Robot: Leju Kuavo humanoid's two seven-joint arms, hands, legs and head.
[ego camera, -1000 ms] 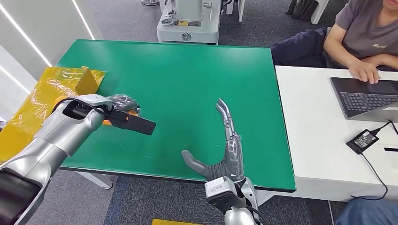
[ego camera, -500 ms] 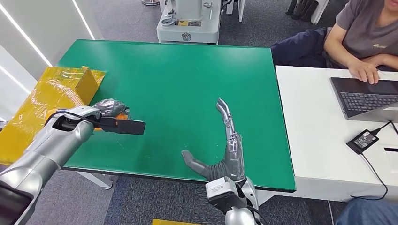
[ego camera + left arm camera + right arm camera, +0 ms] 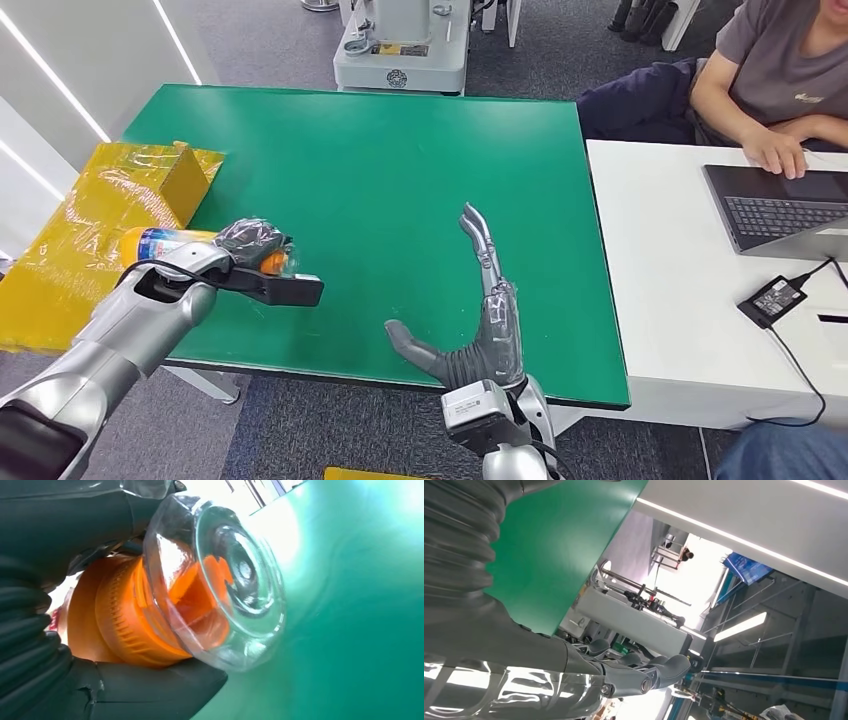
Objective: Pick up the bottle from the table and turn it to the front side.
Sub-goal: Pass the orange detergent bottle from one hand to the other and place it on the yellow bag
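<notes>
Bottle [image 3: 170, 243]: yellow-orange, blue label, clear cap, gripped lying sideways in the left hand [image 3: 248, 243], just above the green table [image 3: 400, 160] at its near left edge; a grasp round the neck likely leaves it free to be rotated. Clear cap [image 3: 235, 587] faced the wrist camera. Right hand [image 3: 478, 320]: empty, fingers apart and extended, held up above the table's near edge, presumably in reserve. Yellow box [image 3: 90, 220]: on the table's left end.

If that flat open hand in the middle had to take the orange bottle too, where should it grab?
Probably the free yellow body end. The yellow-orange bottle lies sideways in the left hand, which wraps its neck; the clear cap sticks out toward the table's centre. The right hand, open above the green table, would come from that side and close round the barrel.
</notes>
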